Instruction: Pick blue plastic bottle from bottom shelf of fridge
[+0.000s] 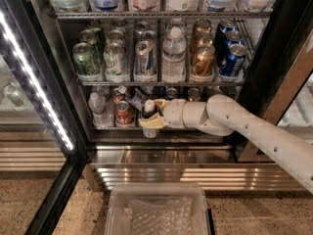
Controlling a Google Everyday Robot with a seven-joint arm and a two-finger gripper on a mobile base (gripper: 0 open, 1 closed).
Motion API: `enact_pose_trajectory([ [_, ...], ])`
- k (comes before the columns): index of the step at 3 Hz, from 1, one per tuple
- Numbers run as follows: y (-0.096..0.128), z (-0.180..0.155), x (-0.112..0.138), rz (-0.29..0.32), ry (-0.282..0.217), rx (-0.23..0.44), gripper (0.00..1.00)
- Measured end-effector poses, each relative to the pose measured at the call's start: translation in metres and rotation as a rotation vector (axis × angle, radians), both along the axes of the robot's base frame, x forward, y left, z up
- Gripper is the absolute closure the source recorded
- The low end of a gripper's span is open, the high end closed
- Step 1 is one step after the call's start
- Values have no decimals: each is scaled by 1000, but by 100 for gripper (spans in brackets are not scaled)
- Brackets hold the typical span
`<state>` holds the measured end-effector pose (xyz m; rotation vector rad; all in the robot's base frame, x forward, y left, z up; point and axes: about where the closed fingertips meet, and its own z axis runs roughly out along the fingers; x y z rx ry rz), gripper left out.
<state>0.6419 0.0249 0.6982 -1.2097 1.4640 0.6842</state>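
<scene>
My gripper (154, 113) reaches into the bottom shelf (195, 129) of the fridge (274, 43) from the right, on a white arm. Its cream fingers (155, 123) sit above and below the blue plastic bottle (149, 115) and are shut on it. The bottle has a white cap and a dark neck and stands about upright at the shelf's front edge. Its base shows just below the fingers. Most of its label is hidden by the gripper.
Left of the gripper stand a red can (122, 113) and a small clear bottle (97, 107). Another bottle (134, 98) leans behind. The rack above holds cans and a tall water bottle (173, 55). A clear bin (159, 212) sits on the floor below the steel base (161, 156). The LED strip (36, 82) runs down the left.
</scene>
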Motion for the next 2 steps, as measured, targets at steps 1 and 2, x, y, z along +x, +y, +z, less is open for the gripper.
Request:
enact_pose_trajectory([
  [1, 0, 1, -3, -7, -14, 5, 100],
  [2, 1, 3, -4, -10, -5, 10, 100],
])
